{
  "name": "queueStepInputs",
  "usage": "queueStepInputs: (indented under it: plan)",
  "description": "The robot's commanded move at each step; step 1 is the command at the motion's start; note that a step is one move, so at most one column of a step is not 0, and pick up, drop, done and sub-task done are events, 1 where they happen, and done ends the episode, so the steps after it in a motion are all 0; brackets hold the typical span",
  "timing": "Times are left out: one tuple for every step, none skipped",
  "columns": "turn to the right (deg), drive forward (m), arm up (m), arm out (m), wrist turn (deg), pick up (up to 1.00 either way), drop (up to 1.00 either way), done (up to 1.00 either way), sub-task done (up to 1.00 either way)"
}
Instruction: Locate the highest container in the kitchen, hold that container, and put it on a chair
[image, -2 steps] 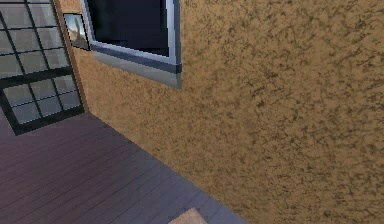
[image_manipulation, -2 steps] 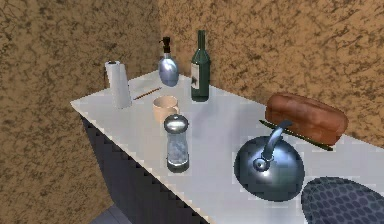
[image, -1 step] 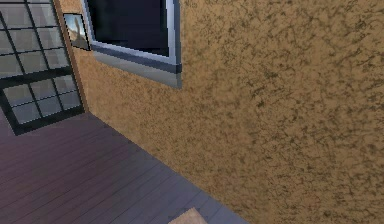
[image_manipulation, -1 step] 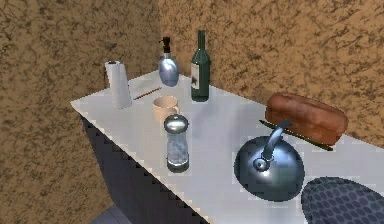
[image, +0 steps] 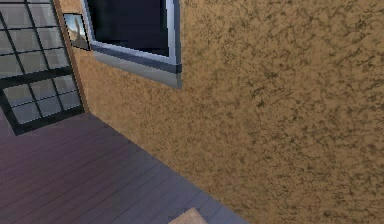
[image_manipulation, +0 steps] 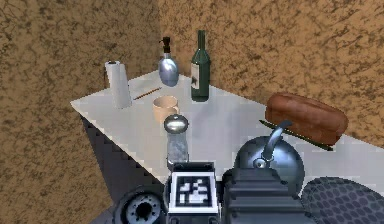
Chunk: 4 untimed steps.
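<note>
- Fingers (image_manipulation: 132, 212): low at the arm side view's bottom edge, left of the marker square (image_manipulation: 194, 196). Far end is too dark to read, so I can't tell their state or whether they hold anything.
- Target, my call: green bottle (image_manipulation: 201, 67), upright at the back of the counter (image_manipulation: 230, 118), near the wall.
- Your reach passes shaker (image_manipulation: 177, 138) and cup (image_manipulation: 165, 107). Lift above them, take the bottle's body, and mind the soap dispenser (image_manipulation: 168, 65) just beside it.
- Kettle (image_manipulation: 270, 158) base is hidden behind the arm (image_manipulation: 260, 205). Dark mound (image_manipulation: 345, 200) at bottom right is cut off and unidentifiable.
</note>
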Motion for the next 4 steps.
queueStepInputs:
  plan:
    - [0.0, 0.00, 0.00, 0.38, 0.0, 0.00, 0.00, 0.00, 0.00]
    - [0.0, 0.00, 0.00, 0.00, 45.0, 0.00, 0.00, 0.00, 0.00]
    - [0.0, 0.00, 0.00, 0.00, 45.0, 0.00, 0.00, 0.00, 0.00]
    - [0.0, 0.00, 0.00, 0.00, 45.0, 0.00, 0.00, 0.00, 0.00]
